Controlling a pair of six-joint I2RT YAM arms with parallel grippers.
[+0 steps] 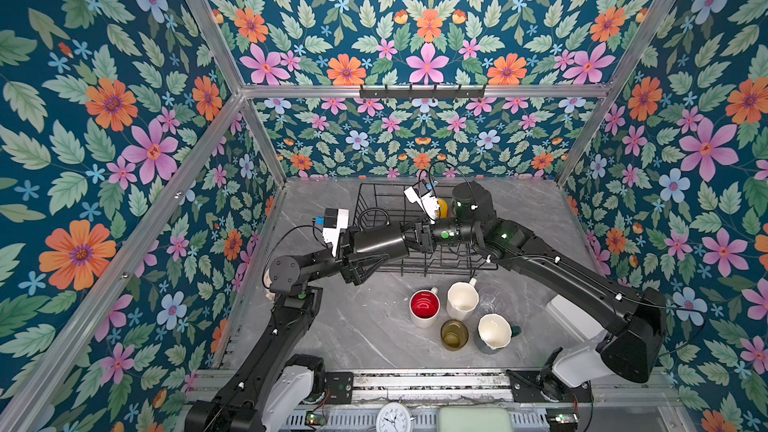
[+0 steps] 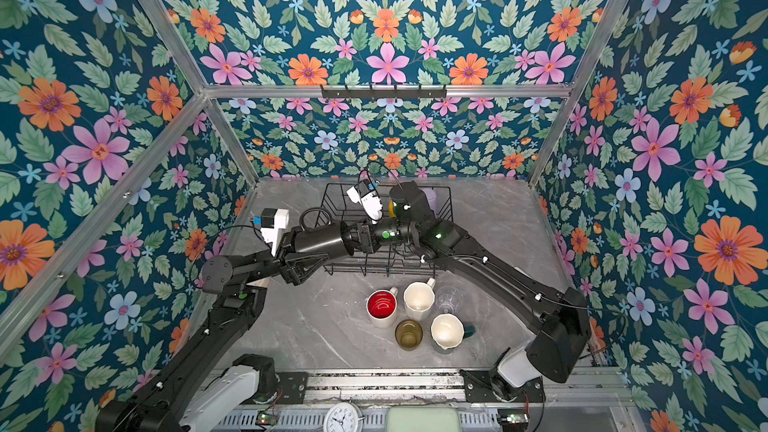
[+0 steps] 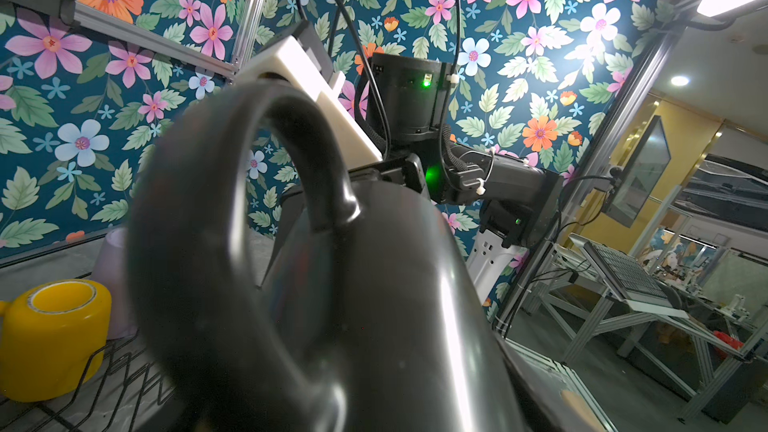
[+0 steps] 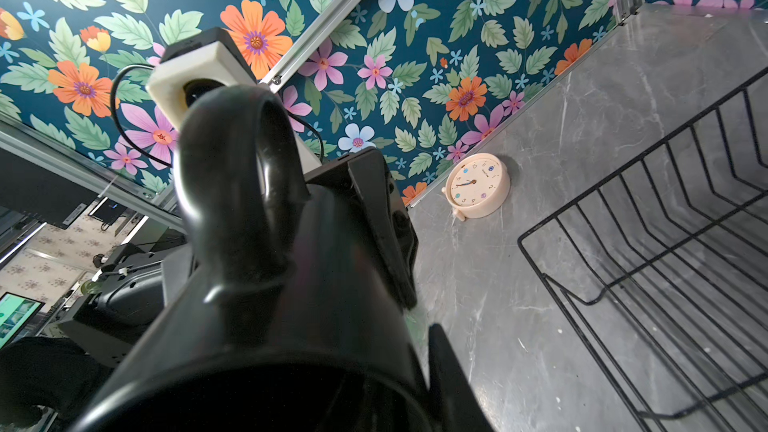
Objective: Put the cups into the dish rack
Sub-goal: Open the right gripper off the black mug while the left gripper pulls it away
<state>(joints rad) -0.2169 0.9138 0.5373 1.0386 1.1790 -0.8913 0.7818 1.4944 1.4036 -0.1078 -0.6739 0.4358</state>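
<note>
Black mug [image 1: 386, 238]. Glazed, with a loop handle. Lying on its side in the air above the dish rack [image 1: 440, 271], carried between the two hands.

Handling (judged): stiff ceramic, moderately heavy, glossy and likely slick. It could chip against wire. Best holds are across the body or on the rim wall. The handle loop is free.

Left hand [image 1: 374, 251]: spread wide around the mug's body, one finger [image 4: 382, 218] flat against its side.

Right hand [image 1: 417, 238]: at the mug's mouth. Whether it pinches the rim cannot be told.

In the rack, far end: yellow mug [image 3: 54, 338], seemingly mouth-down, with the lilac tumbler [image 3: 114, 276] just beside it.

On the surface [image 1: 353, 326], in front of the rack, clustered close together:
- white mug with red inside [image 1: 424, 307]
- cream mug [image 1: 462, 300]
- clear glass [image 1: 488, 303]
- amber glass [image 1: 454, 334]
- teal mug with white inside [image 1: 494, 332]

Obstructions (judged): the right arm lies across the rack, and upright prongs sit beneath the mug. The two loaded pieces crowd the far end.

Also present: a small clock [image 4: 478, 184] on the surface.
</note>
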